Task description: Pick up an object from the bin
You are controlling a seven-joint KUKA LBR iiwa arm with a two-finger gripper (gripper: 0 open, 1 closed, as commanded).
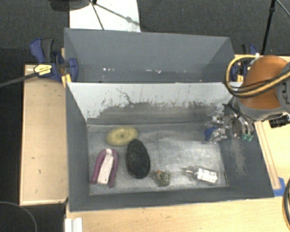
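A robotics laboratory is indicated. A grey metal bin [150,57] is set up as a test rig, and a robot arm [263,88], capped with an orange cover and looped with yellow and black cables, is seen entering it from the right. A mismatched handful of test things is scattered on the bin floor: a round yellow pad [122,136], a black oval lump [137,158], a pink-and-purple piece [105,166] and a small clear bottle [201,174]. A black cable [9,79] is trailed over the dark carpet [14,23] around the rig.

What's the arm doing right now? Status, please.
Gripper near bin's right wall, far end. Nearest thing: crumpled clear plastic item with blue, right at the gripper. Nothing between them.
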